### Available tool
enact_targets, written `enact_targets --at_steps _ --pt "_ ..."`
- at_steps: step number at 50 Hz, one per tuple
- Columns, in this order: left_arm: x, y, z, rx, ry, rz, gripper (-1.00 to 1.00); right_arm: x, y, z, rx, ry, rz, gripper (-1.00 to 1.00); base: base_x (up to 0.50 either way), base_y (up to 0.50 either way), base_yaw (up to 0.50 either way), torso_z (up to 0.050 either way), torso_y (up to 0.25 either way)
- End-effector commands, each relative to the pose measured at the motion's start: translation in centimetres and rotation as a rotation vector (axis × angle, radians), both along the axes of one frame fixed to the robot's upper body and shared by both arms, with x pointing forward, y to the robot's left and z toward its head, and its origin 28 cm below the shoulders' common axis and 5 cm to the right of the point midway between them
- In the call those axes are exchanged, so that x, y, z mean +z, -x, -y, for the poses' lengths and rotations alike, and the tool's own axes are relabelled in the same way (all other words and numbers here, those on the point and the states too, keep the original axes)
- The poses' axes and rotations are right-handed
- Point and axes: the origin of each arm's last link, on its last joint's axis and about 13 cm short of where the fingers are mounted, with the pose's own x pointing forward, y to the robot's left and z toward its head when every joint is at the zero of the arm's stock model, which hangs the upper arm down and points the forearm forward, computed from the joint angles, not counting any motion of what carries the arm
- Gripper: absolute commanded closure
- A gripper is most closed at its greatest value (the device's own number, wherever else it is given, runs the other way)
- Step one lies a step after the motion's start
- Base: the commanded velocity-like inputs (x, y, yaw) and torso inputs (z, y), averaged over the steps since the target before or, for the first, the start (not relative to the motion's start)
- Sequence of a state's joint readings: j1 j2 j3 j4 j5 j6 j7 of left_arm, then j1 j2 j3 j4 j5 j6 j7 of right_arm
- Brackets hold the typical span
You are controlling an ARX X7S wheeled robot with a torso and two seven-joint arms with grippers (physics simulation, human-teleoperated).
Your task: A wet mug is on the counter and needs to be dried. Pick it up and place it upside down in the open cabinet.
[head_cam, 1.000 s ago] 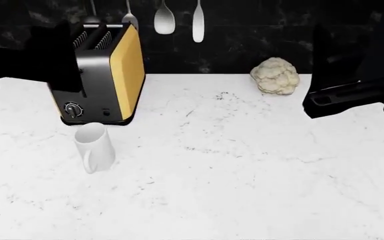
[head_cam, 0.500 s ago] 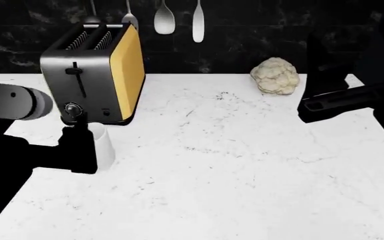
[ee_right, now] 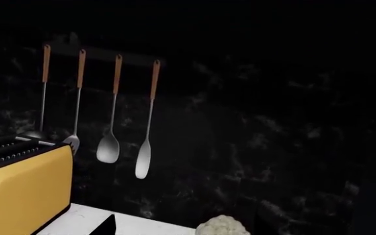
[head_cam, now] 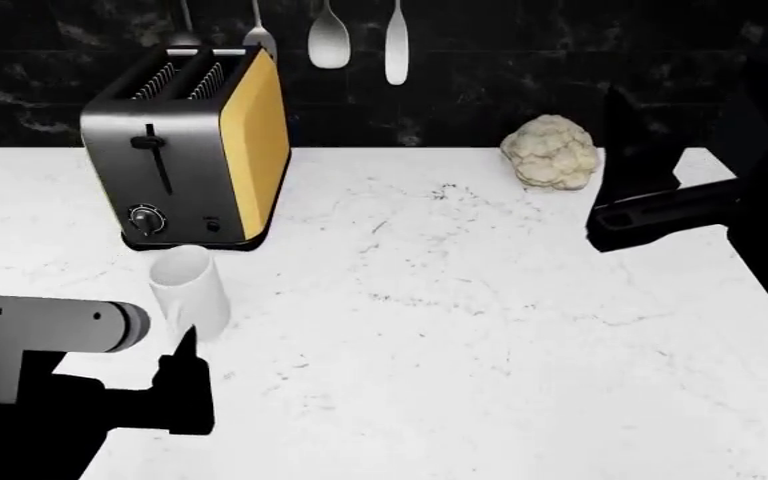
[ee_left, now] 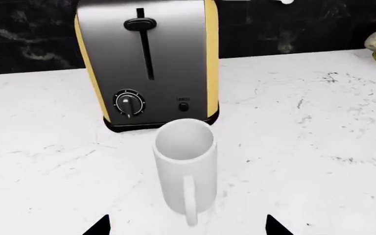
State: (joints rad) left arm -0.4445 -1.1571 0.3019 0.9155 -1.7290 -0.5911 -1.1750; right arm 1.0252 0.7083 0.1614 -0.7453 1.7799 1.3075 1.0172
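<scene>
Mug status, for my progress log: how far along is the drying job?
Nothing is done yet: the mug stands upright on the counter before the toaster. In hand: the left gripper, open, faces its handle. Left: grasping, flipping, placing in a cabinet, unseen here.

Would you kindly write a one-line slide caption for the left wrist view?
Open left end effector faces the upright mug, handle toward the camera, before the toaster on the counter.

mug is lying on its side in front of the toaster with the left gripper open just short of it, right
Not quite. The mug stands upright, mouth up, as the left wrist view shows. The rest holds: it is in front of the toaster, and the left gripper is open just short of it.
</scene>
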Motion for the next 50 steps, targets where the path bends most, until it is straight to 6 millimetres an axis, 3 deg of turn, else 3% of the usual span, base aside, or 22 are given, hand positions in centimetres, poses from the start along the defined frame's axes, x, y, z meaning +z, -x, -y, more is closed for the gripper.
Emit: enact_targets --at_steps 1,25,30,50 --pt "-2.3 -1.1 -0.1 0.027 0.017 -0.028 -1.00 -0.5 -0.2 -0.1 0.003 0.000 -0.008 -1.00 0.00 0.00 0.00 0.000 0.000" --pt "-4.6 -4.2 1.0 0.044 0.021 -0.015 -1.00 -1.3 -0.6 -0.1 0.009 0.020 -0.007 -1.00 0.00 0.00 0.00 0.000 0.000" --pt "-6.5 -4.8 1.5 0.055 0.041 -0.035 -1.00 -2.0 -0.7 -0.1 0.006 0.033 -0.017 -1.00 0.00 0.00 0.00 0.000 0.000" --pt "-6.5 -5.8 1.9 0.069 -0.001 -0.003 -1.00 -2.6 -0.8 -0.3 0.015 0.038 -0.031 -1.00 0.00 0.00 0.00 0.000 0.000"
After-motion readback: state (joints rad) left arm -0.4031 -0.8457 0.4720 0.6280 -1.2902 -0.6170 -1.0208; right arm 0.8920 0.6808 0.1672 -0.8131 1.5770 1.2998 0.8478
